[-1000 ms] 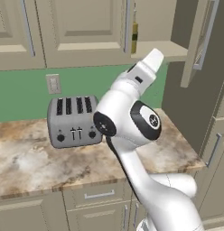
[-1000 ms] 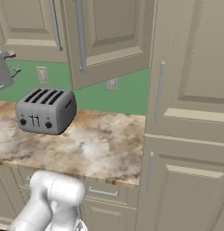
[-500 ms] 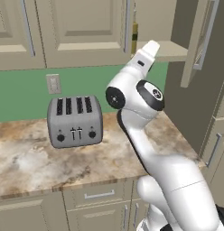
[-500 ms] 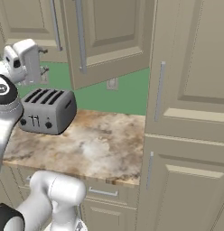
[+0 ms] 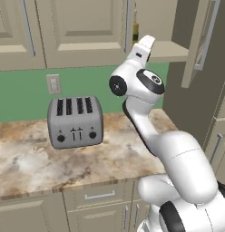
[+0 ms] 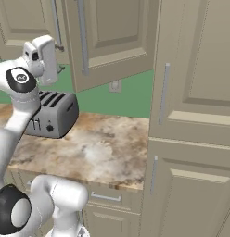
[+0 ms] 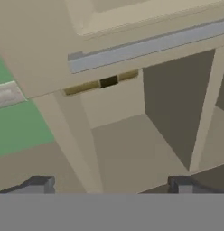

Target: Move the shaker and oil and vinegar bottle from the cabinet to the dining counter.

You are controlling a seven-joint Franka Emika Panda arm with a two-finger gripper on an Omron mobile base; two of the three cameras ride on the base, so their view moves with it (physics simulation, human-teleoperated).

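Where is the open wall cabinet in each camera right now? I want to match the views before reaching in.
Left base view: the cabinet is at upper right, a bottle on its shelf just beyond the arm's tip.
Right base view: cabinet at top centre, seen as its door swung open.
Hand view: cabinet interior spans the middle and lower right.
Shared landmark: the green backsplash.

Oil and vinegar bottle [image 5: 135, 34] in cabinet [image 5: 168, 50]; toaster [image 5: 75, 121] below-left.
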